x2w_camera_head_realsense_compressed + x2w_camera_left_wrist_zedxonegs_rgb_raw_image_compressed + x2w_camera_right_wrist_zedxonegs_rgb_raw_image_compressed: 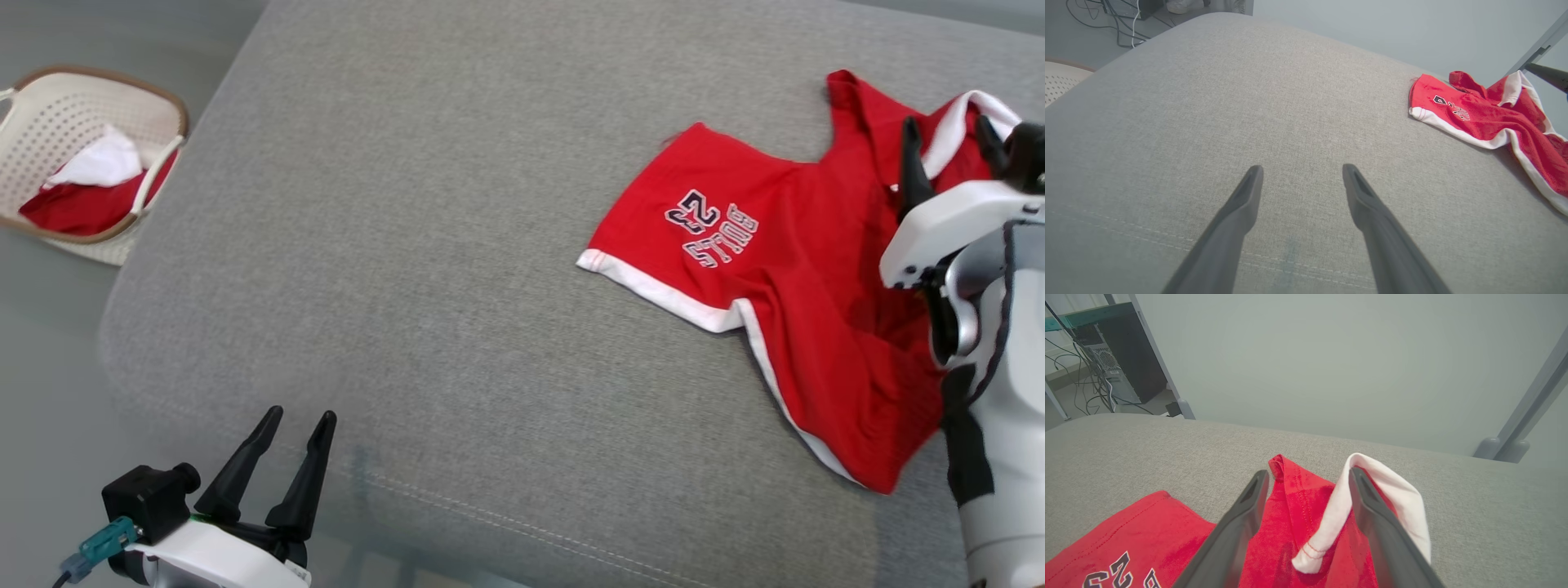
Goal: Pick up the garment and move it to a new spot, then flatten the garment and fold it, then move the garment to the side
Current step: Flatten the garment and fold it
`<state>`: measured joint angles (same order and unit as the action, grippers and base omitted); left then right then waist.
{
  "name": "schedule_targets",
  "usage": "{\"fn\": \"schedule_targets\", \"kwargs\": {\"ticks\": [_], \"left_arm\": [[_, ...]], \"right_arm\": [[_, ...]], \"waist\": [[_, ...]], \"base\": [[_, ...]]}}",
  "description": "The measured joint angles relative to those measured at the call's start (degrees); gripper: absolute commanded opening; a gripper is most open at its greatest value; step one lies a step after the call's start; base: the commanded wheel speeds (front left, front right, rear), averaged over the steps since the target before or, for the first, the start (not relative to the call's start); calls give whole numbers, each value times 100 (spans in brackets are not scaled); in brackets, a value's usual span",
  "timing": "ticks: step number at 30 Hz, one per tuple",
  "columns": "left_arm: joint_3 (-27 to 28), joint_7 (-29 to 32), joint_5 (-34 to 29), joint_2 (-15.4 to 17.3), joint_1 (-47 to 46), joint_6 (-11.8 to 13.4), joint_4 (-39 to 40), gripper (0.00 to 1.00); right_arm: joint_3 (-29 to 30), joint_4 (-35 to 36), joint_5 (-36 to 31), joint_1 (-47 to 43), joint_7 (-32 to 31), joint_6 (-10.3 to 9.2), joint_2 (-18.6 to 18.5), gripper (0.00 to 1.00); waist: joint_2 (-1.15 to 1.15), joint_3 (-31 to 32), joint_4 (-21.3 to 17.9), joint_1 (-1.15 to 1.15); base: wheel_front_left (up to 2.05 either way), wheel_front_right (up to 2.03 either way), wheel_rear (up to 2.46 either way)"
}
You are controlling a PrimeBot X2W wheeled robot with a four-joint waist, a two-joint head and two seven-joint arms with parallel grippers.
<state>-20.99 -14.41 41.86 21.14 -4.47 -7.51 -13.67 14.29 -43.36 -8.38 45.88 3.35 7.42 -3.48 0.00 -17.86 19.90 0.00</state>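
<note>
- Head view: a pair of red fabric shorts with white trim and a dark printed number (775,269) is seen lying rumpled on the right part of a wide grey fabric cushion (449,245). It is well apart from a cream perforated plastic basket (98,75) at the far left, in which other red and white cloth is kept.
- The right gripper (947,131) is held over the far, bunched end of the shorts. In the right wrist view its two dark fingers are spread wide, a raised red fold and a loop of white trim stand between them, and nothing is pinched.
- The left gripper (300,416) is placed near the cushion's near edge, wide open and empty, well apart from the shorts.
- Folding is judged not to be begun, since the shorts are neither flat nor doubled over. The step in hand is taken to be the placing of the arms, for the flattening of the shorts.
- For the next move, the right gripper would need to be drawn back to the near corner of the shorts. Enough cloth should be taken that the thin trim alone is not caught and lost on lifting.
</note>
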Motion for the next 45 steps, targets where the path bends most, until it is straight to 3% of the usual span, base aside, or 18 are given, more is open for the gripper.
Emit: {"fn": "schedule_targets", "kwargs": {"ticks": [7, 15, 22, 30, 45], "left_arm": [[147, 0, -149, -9, 37, 0, 80, 100], [270, 0, -410, -73, 153, 0, 210, 100], [298, 0, -477, -192, 378, 0, 181, 100], [312, 0, -479, -146, 404, 0, 169, 100], [315, 0, -479, -51, 409, 0, 185, 100]], "right_arm": [[-954, 233, 854, -913, 698, -1, -10, 100], [-2058, 1112, 1646, -2239, 929, -1, -2, 100], [-2751, 1646, 1912, -3149, 981, -1, 13, 100], [-3116, 1883, 1850, -3802, 944, -1, 26, 100], [-2763, 2321, 1396, -4305, 761, -1, 42, 100]], "waist": [[0, 211, -502, 0], [0, 537, -1103, 0], [0, 783, -1359, 0], [0, 720, -1297, 0], [0, 658, -1325, 0]], "base": [[0, 0, 0], [0, 0, 0], [0, 0, 0], [0, 0, 0], [0, 0, 0]]}}
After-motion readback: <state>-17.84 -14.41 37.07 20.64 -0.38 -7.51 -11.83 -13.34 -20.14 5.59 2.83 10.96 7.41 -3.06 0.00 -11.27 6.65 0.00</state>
